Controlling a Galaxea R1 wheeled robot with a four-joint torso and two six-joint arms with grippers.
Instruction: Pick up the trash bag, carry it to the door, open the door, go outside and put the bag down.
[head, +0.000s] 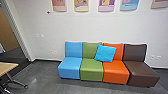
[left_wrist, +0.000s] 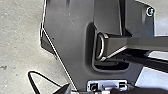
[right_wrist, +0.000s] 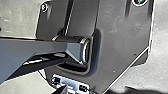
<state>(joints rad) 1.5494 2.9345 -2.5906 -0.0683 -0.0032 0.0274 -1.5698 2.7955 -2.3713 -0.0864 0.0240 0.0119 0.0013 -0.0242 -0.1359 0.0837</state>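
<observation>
A doorway or opening with a pale frame (head: 18, 33) stands at the far left of the head view, with a brown wood-coloured panel (head: 7, 30) beyond it. Part of my left gripper (left_wrist: 64, 88) shows dark at the bottom edge of the left wrist view, over the robot's base. In the right wrist view, a dark pointed part of my right gripper (right_wrist: 61, 90) reaches in at the bottom edge. I cannot make out whether either one holds anything.
Ahead, a row of blue, green, orange and brown seats (head: 91, 72) stands along the white wall, a blue cushion (head: 105, 53) on it. Posters (head: 106, 5) hang above. A wooden table corner (head: 7, 67) with a wheeled leg (head: 18, 83) juts in at left.
</observation>
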